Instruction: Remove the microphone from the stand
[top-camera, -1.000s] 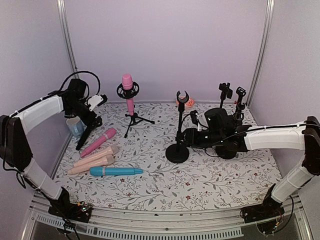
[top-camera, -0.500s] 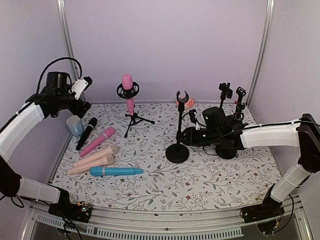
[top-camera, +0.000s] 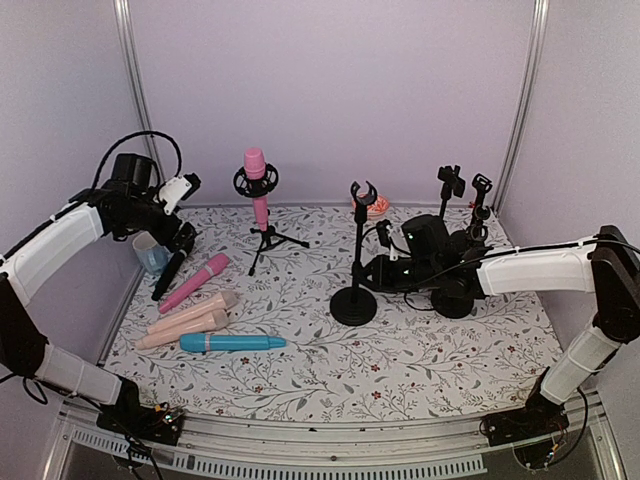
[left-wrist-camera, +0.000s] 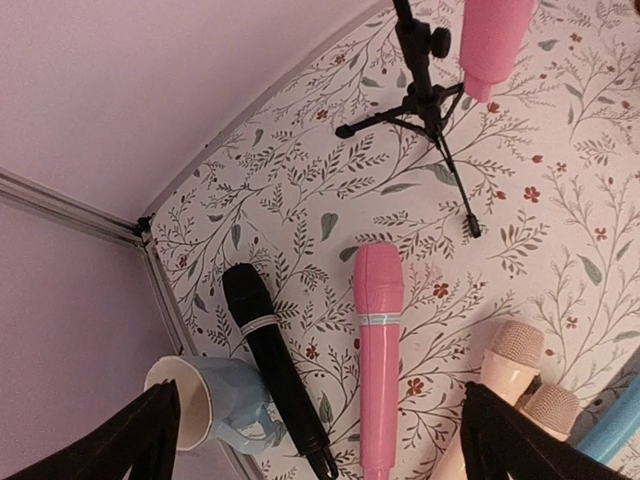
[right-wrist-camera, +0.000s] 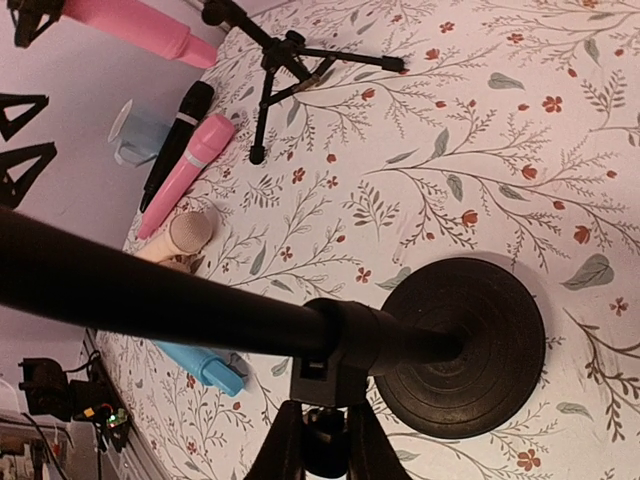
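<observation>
Right gripper (right-wrist-camera: 318, 425), its arm stretched low to the left, is clamped on the empty stand's pole (right-wrist-camera: 150, 295), so the left gripper (left-wrist-camera: 319, 390), hanging wide open over the black mic (left-wrist-camera: 270, 360), should probably lift the pink mic (top-camera: 255, 172) straight up out of the tripod (top-camera: 266, 240).

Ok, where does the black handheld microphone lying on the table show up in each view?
Top external: black microphone at the far left, next to the blue cup.
Left wrist: black microphone at lower left, cup beside it.
Right wrist: black microphone at upper left, cup beside it.
Shared landmark: the blue cup.
</observation>
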